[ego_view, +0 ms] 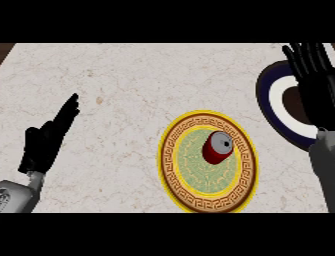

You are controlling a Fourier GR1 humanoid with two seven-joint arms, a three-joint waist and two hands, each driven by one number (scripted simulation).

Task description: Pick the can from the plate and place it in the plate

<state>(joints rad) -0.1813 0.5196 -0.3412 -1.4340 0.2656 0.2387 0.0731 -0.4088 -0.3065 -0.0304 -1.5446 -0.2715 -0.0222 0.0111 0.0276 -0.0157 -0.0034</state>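
- A red can (217,148) stands on the yellow-rimmed plate (171,165), just right of the frame's centre, on the plate's green middle and toward its upper right part.
- The can is upright rather than tipped over: its silver top shows toward the upper right of the frame, and its red body shows toward the lower left.
- The yellow-rimmed plate has a brown band with a key pattern inside the yellow edge and sits on the pale marbled counter (126,90).
- A second plate, the dark blue and white plate (271,100), sits at the right edge of the frame, upper right of the first one; the two plates are near each other but apart.
- The right robot hand (319,85) hangs over the dark blue and white plate, its fingers straight and together, pointing to the top of the frame; it holds nothing and hides much of that plate.
- The grey right forearm runs down the right edge of the frame.
- The left robot hand (44,142) shows at the left of the frame, open, fingers straight and pointing to the upper right, well apart from the can and both plates.
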